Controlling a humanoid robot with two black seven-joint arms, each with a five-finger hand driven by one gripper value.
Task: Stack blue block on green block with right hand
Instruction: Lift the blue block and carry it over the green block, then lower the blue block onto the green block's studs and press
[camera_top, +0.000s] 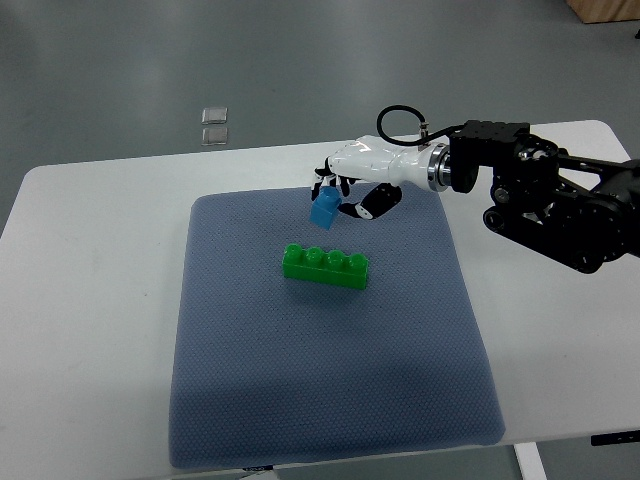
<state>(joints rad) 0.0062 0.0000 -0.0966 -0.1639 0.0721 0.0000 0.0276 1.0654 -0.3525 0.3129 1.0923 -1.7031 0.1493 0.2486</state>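
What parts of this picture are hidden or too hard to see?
- Top view: the right hand covers a small part of the blue block.
- Top view: whether the blue block hangs above the blue mat or touches it cannot be told.
- Top view: the two small squares on the floor are too small to identify.
- The left arm is out of view.

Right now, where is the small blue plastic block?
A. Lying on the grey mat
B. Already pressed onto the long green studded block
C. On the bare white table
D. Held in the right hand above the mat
D: the right hand grips the small blue plastic block, which hangs tilted beyond the long green studded block, apart from it.
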